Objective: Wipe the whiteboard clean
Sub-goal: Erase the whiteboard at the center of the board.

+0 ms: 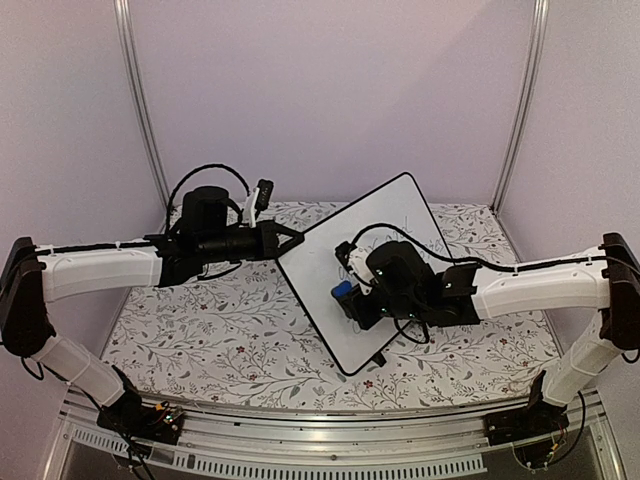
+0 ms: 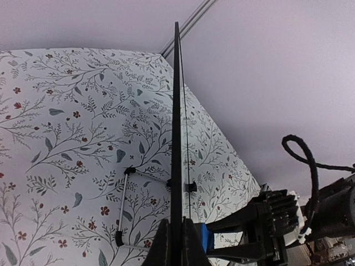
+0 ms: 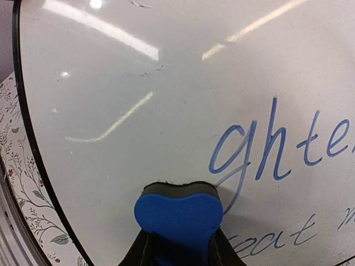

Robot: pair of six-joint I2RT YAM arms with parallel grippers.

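From above, the whiteboard (image 1: 395, 205) sits diagonally near the tabletop's (image 1: 200, 330) middle, left pincer (image 1: 296, 239) pinching its left rim. Left wrist: that rim runs edge-on between the fingers (image 2: 162, 248). Right wrist: right pincer (image 3: 177, 250) pinches a blue eraser (image 3: 177, 213) against the board beside cursive writing (image 3: 277, 147).

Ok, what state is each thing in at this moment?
whiteboard, held by its rim; part blank, part written on.
blue writing, partly erased, cursive letters legible.
blue eraser, gripped, pressed against the board beside the writing.
left fingers, shut on the whiteboard's rim.
right fingers, shut on the blue eraser.
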